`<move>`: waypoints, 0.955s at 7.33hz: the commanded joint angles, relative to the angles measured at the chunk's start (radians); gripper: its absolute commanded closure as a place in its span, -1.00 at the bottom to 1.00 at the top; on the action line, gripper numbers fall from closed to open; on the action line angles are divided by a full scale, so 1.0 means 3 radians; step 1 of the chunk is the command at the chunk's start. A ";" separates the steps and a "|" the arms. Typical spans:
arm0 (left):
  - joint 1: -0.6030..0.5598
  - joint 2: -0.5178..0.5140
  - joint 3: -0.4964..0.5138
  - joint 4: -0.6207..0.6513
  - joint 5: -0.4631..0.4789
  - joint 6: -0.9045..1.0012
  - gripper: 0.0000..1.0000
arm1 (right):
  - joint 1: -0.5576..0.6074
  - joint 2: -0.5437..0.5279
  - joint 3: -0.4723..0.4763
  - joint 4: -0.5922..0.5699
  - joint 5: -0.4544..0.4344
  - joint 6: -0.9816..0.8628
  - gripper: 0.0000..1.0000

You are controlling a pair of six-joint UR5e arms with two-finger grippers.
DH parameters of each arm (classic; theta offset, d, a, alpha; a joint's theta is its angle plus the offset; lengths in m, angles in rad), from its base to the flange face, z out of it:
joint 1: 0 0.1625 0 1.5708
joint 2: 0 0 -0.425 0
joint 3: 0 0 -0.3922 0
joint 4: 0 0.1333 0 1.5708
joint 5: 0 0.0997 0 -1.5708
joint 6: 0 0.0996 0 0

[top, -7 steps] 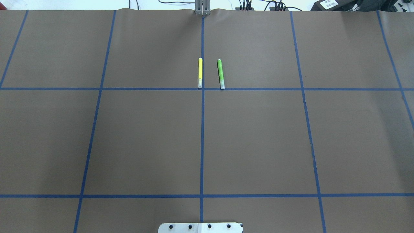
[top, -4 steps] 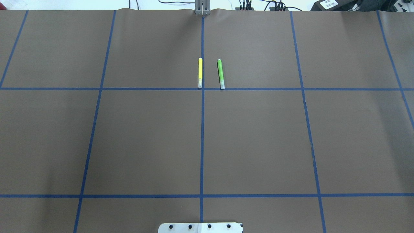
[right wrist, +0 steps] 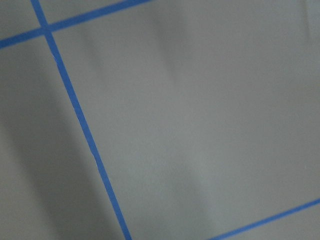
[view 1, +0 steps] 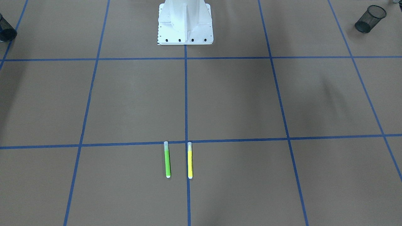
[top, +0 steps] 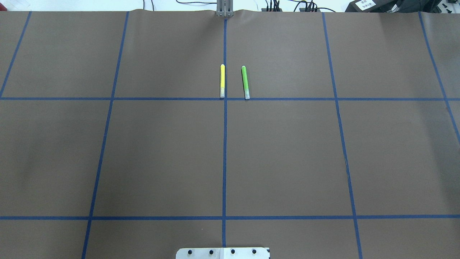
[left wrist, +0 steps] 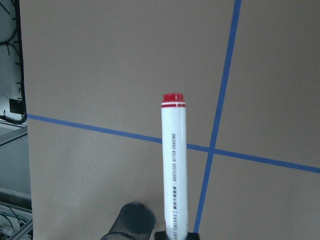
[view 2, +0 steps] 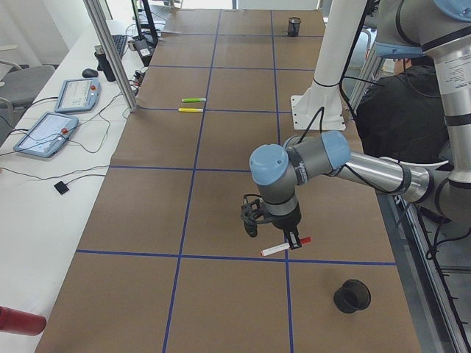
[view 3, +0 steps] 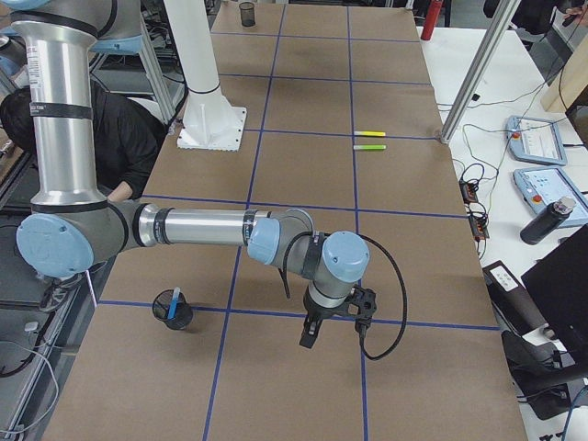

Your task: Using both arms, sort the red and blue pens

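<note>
The red pen (left wrist: 173,165), a white-barrelled marker with a red end, sticks out level from my left gripper (left wrist: 176,235), which is shut on it. In the exterior left view the left gripper (view 2: 291,240) holds this red pen (view 2: 284,248) high over a tape crossing, short of a black mesh cup (view 2: 352,296). The blue pen (view 3: 175,299) stands inside another mesh cup (view 3: 173,310). My right gripper (view 3: 310,333) hangs over the table to the right of that cup; I cannot tell if it is open or shut. The right wrist view shows only paper and tape.
A yellow highlighter (top: 222,81) and a green highlighter (top: 245,82) lie side by side at the table's far middle. The white robot base (view 1: 185,22) stands at the near middle edge. Mesh cups (view 1: 370,18) sit at both table ends. A person sits behind the robot.
</note>
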 commanded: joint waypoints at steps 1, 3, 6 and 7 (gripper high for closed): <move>-0.0517 0.0236 0.0263 0.0257 0.0000 0.0284 1.00 | -0.0126 0.0184 -0.0064 0.0169 0.0166 0.0172 -0.98; -0.1023 0.0297 0.0540 0.0844 0.0000 0.0601 1.00 | -0.0157 0.0333 -0.0115 0.0179 0.0430 0.0177 -0.98; -0.1553 0.0379 0.0840 0.1373 0.0000 0.0664 1.00 | -0.0284 0.0344 -0.0008 0.0184 0.0535 0.0341 -0.99; -0.1558 0.0364 0.1045 0.1384 -0.0006 0.0664 1.00 | -0.0290 0.0339 0.0038 0.0184 0.0509 0.0382 -0.99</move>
